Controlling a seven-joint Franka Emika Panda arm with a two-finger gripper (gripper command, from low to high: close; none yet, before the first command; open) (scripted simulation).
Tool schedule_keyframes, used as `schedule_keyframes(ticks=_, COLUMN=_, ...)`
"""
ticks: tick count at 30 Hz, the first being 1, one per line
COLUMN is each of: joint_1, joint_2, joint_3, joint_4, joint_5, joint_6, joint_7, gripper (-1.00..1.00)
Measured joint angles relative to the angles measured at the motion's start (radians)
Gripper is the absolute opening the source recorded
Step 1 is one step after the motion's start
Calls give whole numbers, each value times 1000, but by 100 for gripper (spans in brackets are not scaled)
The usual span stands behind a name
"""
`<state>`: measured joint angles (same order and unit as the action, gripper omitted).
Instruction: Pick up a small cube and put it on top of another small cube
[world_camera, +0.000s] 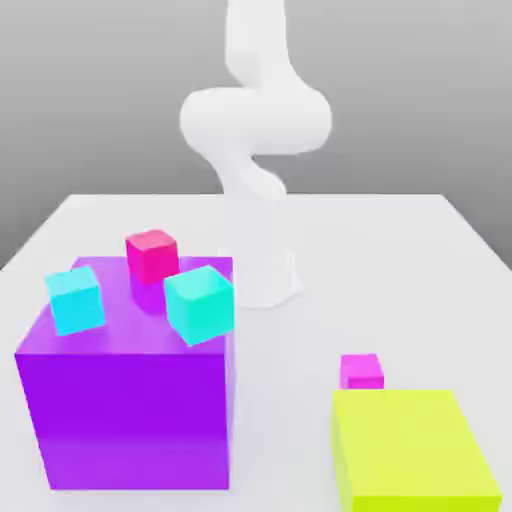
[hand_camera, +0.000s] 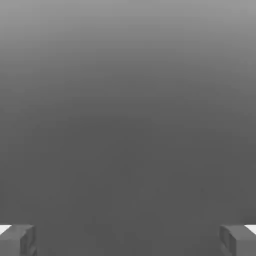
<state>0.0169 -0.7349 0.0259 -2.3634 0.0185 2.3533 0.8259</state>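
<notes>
Hiding magenta cube (world_camera: 361, 371) partly (behind yellow-green block (world_camera: 412, 448))

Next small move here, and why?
Probably bring the open gripper down over the small bright magenta cube lying on the white table beside the big yellow-green block: the fingers stand apart with nothing between them.

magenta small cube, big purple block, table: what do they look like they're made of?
Simulator render, so a guess. Small magenta cube: flat, matte, uniform colour, like painted plastic or foam. Big purple block: same plain look, though its top faintly mirrors the cubes on it, so slightly glossy. Table: smooth pale surface, soft shadows, no texture.
</notes>
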Motion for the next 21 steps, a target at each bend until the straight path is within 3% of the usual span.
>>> schedule_keyframes(ticks=16, joint_1=146, joint_2=542, joint_3=251, joint_4=-490, joint_5=85, joint_6=429, joint_7=254, gripper=0)
schedule_keyframes(ticks=18, joint_1=151, joint_2=657, joint_3=286, joint_4=-544, joint_5=38, joint_6=514, joint_7=330, gripper=0)
schedule_keyframes(ticks=21, joint_1=188, joint_2=793, joint_3=224, joint_4=-547, joint_5=-120, joint_6=618, joint_7=460, gripper=0)
